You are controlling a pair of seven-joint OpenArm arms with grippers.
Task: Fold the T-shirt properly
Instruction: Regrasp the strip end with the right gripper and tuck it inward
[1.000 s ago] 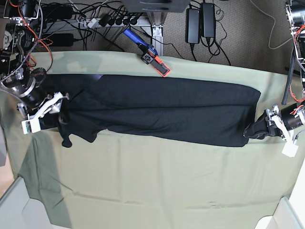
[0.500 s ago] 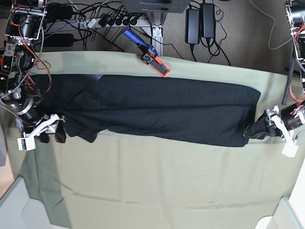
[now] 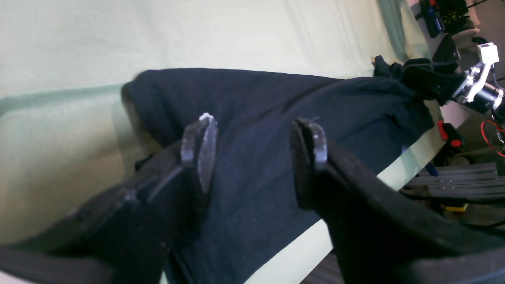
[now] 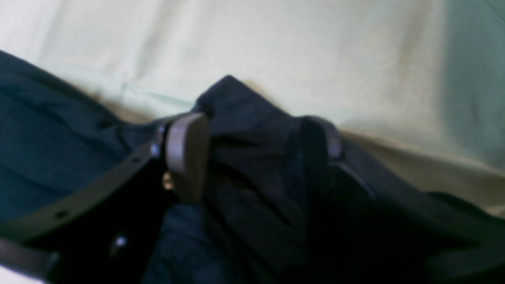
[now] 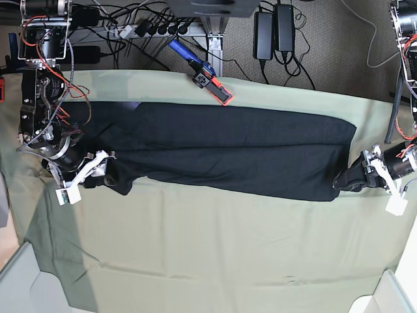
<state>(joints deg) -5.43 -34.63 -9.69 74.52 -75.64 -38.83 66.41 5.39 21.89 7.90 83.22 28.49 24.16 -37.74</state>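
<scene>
Your T-shirt (image 5: 221,151) lies stretched in a long, narrow black band across the pale green cloth (image 5: 208,254), running from about 9 o'clock to 3 o'clock of the base view, already folded lengthwise by the look of it.

At the 3 o'clock end, your left gripper (image 5: 345,179) sits at the band's near corner. In the left wrist view its jaws stand apart over the fabric with nothing pinched between them, so treat it as released.

At the 9 o'clock end, your right gripper (image 5: 104,175) has its jaws wide with a bunched ridge of shirt between them. The right wrist view is blurred, and you cannot tell whether the fingers (image 4: 185,154) actually press the cloth; the jaws read as open, not clenched.

Before lifting either end, take every layer at each corner, not just the top one. Close both grippers at matching points on the near edge so the band stays square. Keep clear of the orange-and-blue tool (image 5: 203,73) at 12 o'clock.
</scene>
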